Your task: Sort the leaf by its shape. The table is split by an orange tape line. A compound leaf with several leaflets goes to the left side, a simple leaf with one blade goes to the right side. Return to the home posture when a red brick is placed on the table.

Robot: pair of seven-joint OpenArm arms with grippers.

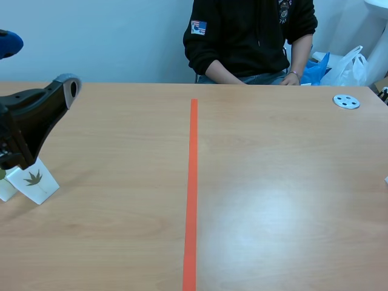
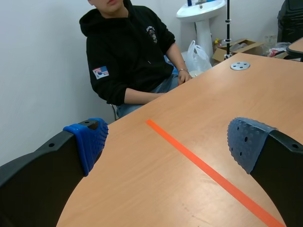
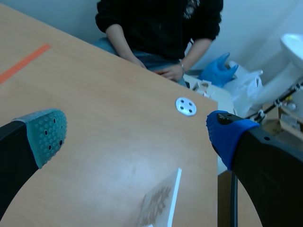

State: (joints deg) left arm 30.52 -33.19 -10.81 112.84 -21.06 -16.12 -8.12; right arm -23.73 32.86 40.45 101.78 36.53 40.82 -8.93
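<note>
A white card with a dark, many-pointed leaf [image 1: 34, 179] stands on the table's left side near the left edge. My left gripper [image 1: 36, 65] is raised above it and open, and the left wrist view shows its blue pads [image 2: 88, 143] wide apart with nothing between them. My right gripper [image 3: 137, 132] is also open. Below and between its fingers a pale card with a leaf print [image 3: 158, 202] lies near the table's right edge; the leaf's shape is too blurred to tell. The right gripper is outside the scene view.
The orange tape line [image 1: 193, 194] runs down the table's middle. A person in a black hoodie [image 1: 248, 36] sits across the table with hands at the far edge. A white disc [image 1: 346, 102] lies at the far right. Plastic bags [image 1: 345, 63] lie beyond the table.
</note>
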